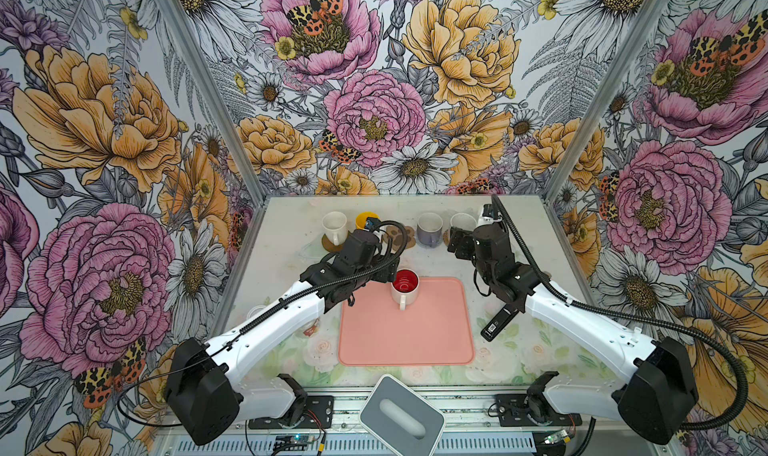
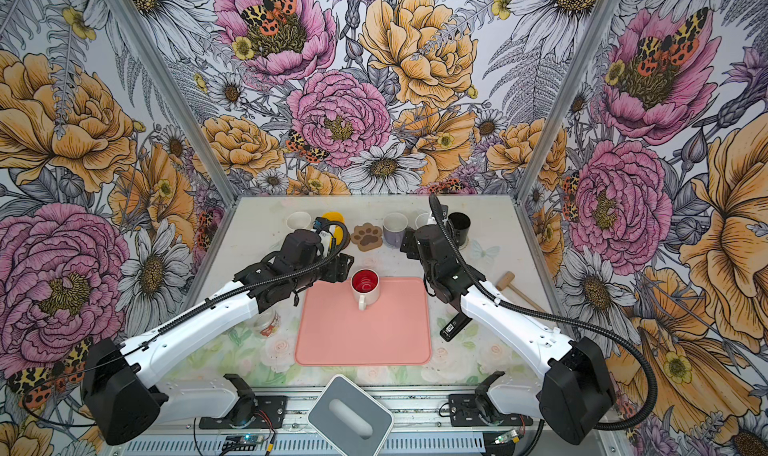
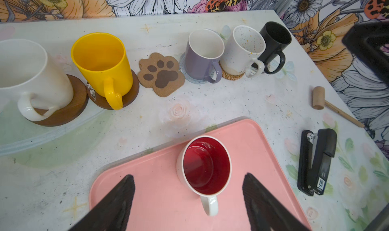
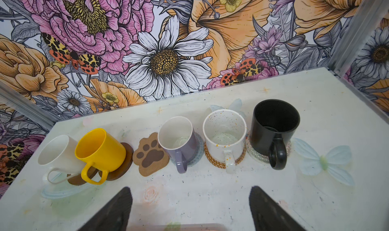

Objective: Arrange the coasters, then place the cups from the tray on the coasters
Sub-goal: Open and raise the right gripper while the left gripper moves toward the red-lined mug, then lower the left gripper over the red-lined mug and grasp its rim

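White mug with a red interior point(image 3: 207, 166) stands upright on the salmon-pink flat tray point(image 3: 151, 190), just ahead of the left claw point(image 3: 188, 176) and in line with the gap between its fingers point(image 3: 117, 198), handle turned back toward the claw. Left claw is spread wide and holds nothing. Right claw point(image 4: 190, 188) is likewise wide and empty, hanging short of the lavender mug point(image 4: 179, 139). Tan paw-print coaster point(image 3: 161, 74) lies bare beyond the red-lined mug, farther ahead of the left claw. Recommendation: bring the fingers astride the mug body, keep the handle clear of both, close squarely, lift straight, and seat it centred on the paw print without nudging the yellow plastic mug point(image 3: 101, 61) alongside.
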Robot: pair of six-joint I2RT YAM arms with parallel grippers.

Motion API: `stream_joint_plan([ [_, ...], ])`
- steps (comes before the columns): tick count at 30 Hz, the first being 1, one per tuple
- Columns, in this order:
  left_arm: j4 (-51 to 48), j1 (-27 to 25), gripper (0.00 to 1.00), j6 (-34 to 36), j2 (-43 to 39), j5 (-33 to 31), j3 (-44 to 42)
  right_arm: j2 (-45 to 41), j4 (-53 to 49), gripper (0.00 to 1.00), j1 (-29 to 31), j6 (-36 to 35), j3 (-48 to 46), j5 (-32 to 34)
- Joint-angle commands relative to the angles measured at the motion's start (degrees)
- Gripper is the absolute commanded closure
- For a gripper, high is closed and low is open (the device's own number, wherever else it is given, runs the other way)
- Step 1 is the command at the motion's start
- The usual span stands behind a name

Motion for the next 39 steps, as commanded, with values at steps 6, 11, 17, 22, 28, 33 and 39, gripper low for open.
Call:
stream_joint_plan([
  [6, -8.5, -4.4, 0.17, -1.9, -2.3, 1.7, -0.8, -3.4, 11.0, 0.02, -1.8, -0.1, -6.0, -1.7],
  [11, -8.6, -5.6, 0.16, -3.8, 1.0, 4.7, -0.9, -3.3, 13.3, 0.01, -2.6, -0.3, -7.3, -4.1],
  [17, -11.1, -7.1, 0.16, -3.9, 8.4, 5.1, 2.7, -3.8, 12.8, 0.01, -3.4, -0.2, -8.0, -4.2],
  [22, -11.5, -8.5, 0.16, -3.8, 12.6, 6.0, 4.4, -4.7, 12.7, 0.01, -4.1, -0.1, -8.8, -4.0],
  [28, -11.8, -8.9, 0.16, -5.1, 15.2, 5.1, 5.1, -4.8, 12.9, 0.01, -4.6, 0.1, -9.0, -4.3],
  [33, -12.5, -8.9, 0.17, -5.7, 18.2, 5.4, 6.2, -4.3, 13.1, 0.01, -4.9, 0.3, -9.1, -4.9],
  [39, -12.4, -9.1, 0.17, -6.5, 21.1, 4.7, 6.9, -4.0, 13.1, 0.01, -5.2, 0.4, -9.2, -5.3],
])
